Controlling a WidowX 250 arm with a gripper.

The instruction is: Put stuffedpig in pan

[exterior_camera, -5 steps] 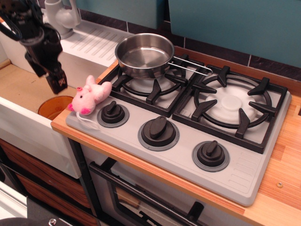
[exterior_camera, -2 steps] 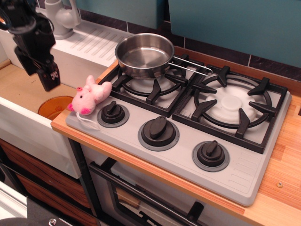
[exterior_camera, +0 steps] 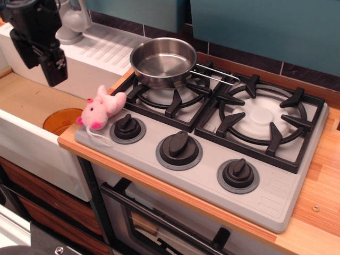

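The stuffedpig point(exterior_camera: 102, 108) is pale pink and lies on its side at the stove's front left corner, just left of the leftmost knob, with its white string trailing toward the front. The pan point(exterior_camera: 162, 62) is shiny steel and stands empty on the back left burner, its wire handle pointing right. My gripper point(exterior_camera: 53, 70) hangs over the sink, up and to the left of the pig and well apart from it. Its black fingers are wide open, with nothing between them.
An orange disc point(exterior_camera: 62, 120) lies in the sink left of the counter edge. A white faucet point(exterior_camera: 71, 20) and drainboard point(exterior_camera: 103, 47) stand at the back left. Three black knobs point(exterior_camera: 179, 148) line the stove's front. The right burner point(exterior_camera: 263, 118) is bare.
My gripper has risen and moved left, away from the pig. The pig and the pan have not moved.
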